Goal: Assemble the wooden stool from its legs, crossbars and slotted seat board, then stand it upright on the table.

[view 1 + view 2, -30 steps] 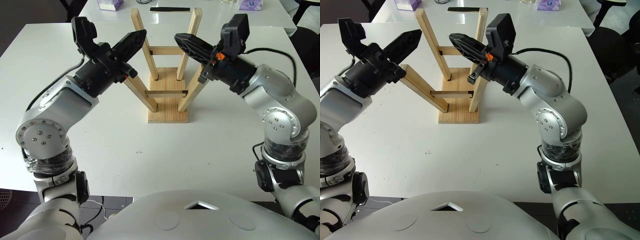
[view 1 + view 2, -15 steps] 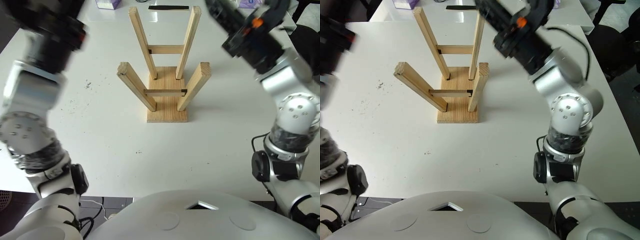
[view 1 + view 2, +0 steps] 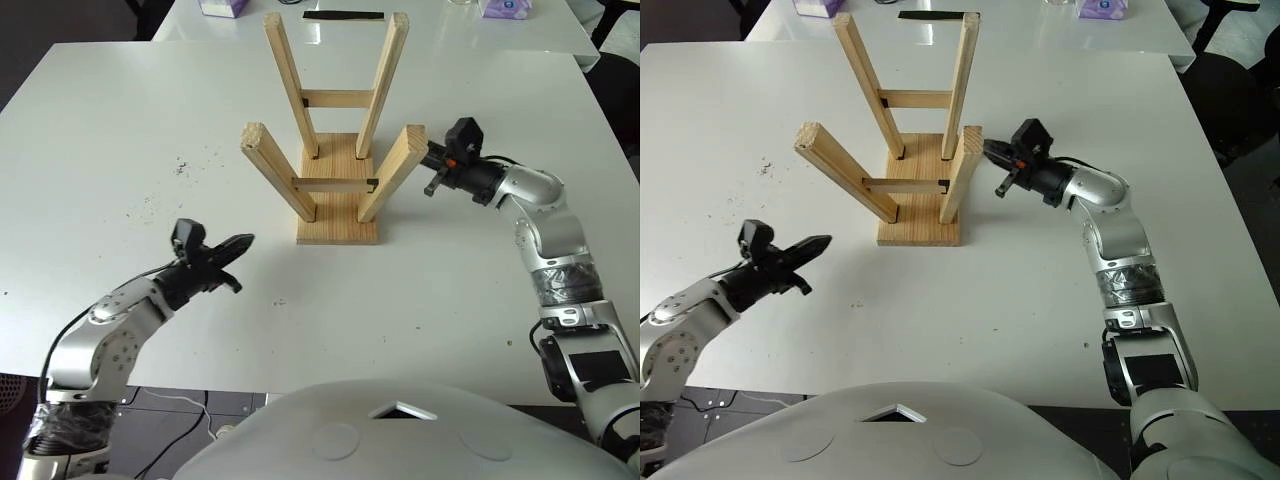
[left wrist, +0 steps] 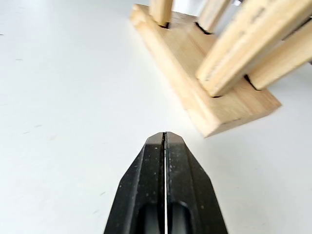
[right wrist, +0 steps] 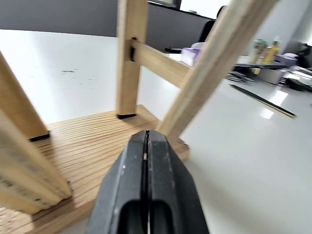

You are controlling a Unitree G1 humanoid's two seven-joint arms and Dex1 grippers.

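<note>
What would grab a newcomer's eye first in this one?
The wooden stool rests upside down on its seat board at the centre of the table, four legs splayed upward. The right gripper, jaws shut, points at its near right leg; the left gripper, jaws shut, hangs low over the table's front left.

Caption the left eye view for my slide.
Wooden stool upside down on the white table, shut left claw low nearby, shut right claw at one leg.

Left pincer (image 3: 243, 241) low, near side, fingers pressed together, aimed fwd-right. Right pincer (image 3: 990, 148) farther out, also closed, aimed left.
</note>
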